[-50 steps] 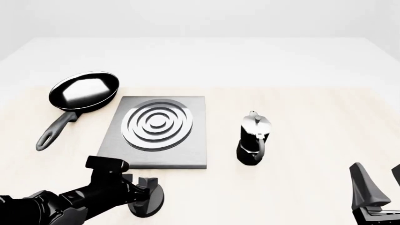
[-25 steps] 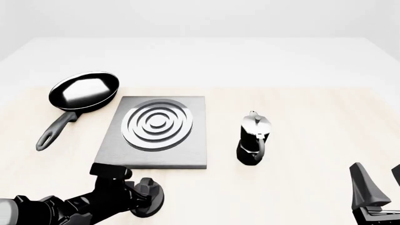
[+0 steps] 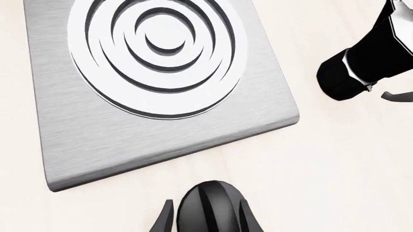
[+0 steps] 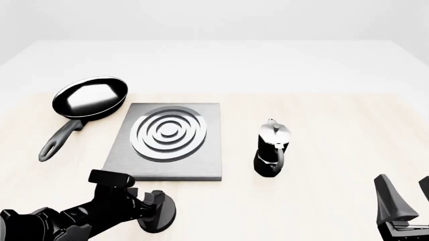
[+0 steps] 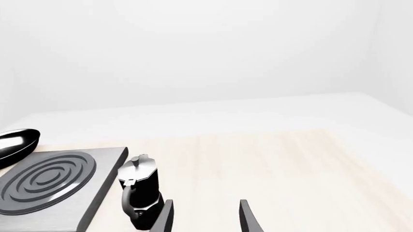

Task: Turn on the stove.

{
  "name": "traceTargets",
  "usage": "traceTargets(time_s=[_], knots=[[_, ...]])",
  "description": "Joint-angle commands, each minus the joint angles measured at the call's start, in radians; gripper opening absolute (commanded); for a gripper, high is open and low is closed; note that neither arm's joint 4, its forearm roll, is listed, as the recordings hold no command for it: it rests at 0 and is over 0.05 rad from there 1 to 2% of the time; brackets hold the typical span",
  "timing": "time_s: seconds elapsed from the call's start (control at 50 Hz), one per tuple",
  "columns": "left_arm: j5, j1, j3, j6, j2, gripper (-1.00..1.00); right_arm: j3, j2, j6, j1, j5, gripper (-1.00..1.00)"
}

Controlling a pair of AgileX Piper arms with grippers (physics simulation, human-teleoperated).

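The stove [image 4: 201, 161] is a grey metal slab with silver rings in the middle of the table, also seen in the left wrist view [image 3: 161, 133] and the right wrist view [image 5: 106, 171]. Its black ridged knob [image 4: 161, 218] sits on the table just in front of the slab's near edge. My left gripper [image 4: 156, 208] is shut on the knob [image 3: 210, 215], one finger pressed against each side. My right gripper [image 4: 405, 201] stands open at the near right, well away from the stove, with nothing between its fingers [image 5: 248, 217].
A black-and-silver moka pot [image 4: 272, 150] stands upright right of the stove. A black frying pan [image 4: 90, 95] lies at the far left, its handle pointing toward me. The light wooden table ends at a white far edge.
The left wrist has shifted slightly around the knob, dipping down and then back up, while still holding it. The right arm has not moved.
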Motion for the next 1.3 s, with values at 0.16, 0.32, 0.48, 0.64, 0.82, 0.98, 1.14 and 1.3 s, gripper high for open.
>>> traceTargets(time_s=[0.16, 0.32, 0.48, 0.64, 0.82, 0.98, 1.14, 1.3], knots=[[0.02, 0.101, 0.008, 0.068, -0.041, 1.0, 0.0, -0.002, 0.0, 0.001, 0.002, 1.0], [0.031, 0.124, 0.013, 0.078, -0.062, 1.0, -0.001, -0.003, 0.0, 0.001, 0.002, 1.0], [0.03, 0.133, 0.023, 0.079, -0.072, 1.0, -0.001, -0.004, -0.002, 0.001, 0.001, 1.0], [0.04, 0.142, 0.027, 0.082, -0.088, 1.0, -0.001, -0.005, -0.003, 0.001, 0.001, 1.0], [0.043, 0.155, 0.034, 0.085, -0.098, 1.0, 0.0, -0.005, -0.004, 0.001, 0.001, 1.0], [0.106, 0.162, 0.028, 0.1, -0.182, 1.0, -0.001, -0.005, -0.006, 0.0, 0.0, 1.0], [0.25, 0.196, 0.038, 0.204, -0.449, 1.0, -0.001, -0.005, -0.007, 0.001, -0.001, 1.0], [0.324, 0.224, 0.072, 0.24, -0.601, 1.0, -0.001, -0.006, -0.011, 0.002, 0.002, 1.0]])
